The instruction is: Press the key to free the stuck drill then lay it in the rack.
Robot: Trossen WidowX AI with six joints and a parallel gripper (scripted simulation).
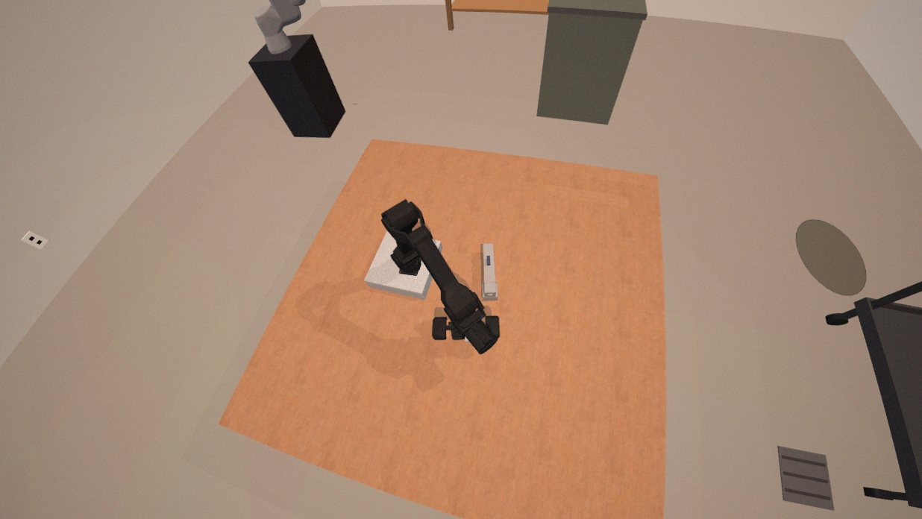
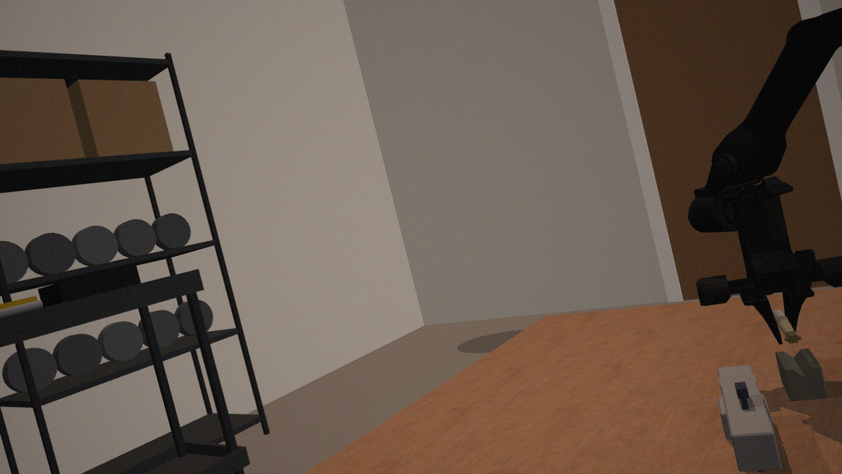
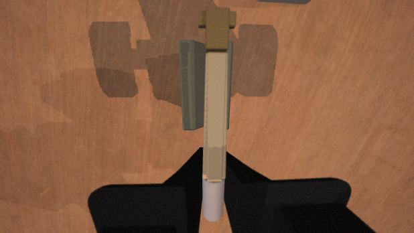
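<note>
My gripper (image 2: 787, 336) (image 3: 210, 152) is shut on the drill, a tan bar (image 2: 784, 323) (image 3: 216, 110) with a brown lugged head and a pale rounded tail. The drill is held level-looking above the grey-green V-notched rack (image 2: 802, 381) (image 3: 188, 87), with a gap below it in the exterior view. In the wrist view it covers the notch's right part, and its head reaches past the rack's far end. The pale grey housing (image 1: 488, 277) (image 2: 749, 419) stands apart from the drill, with the dark blue key (image 1: 488, 260) (image 2: 741, 389) on top. The arm hides the rack in the top view.
The arm's white base block (image 1: 393, 285) is on the wooden table top (image 1: 568, 386), left of the housing. The housing stands beside the rack. Its dark edge (image 3: 285, 1) shows at the top of the wrist view. Shelving (image 2: 203, 176) stands far off at the left.
</note>
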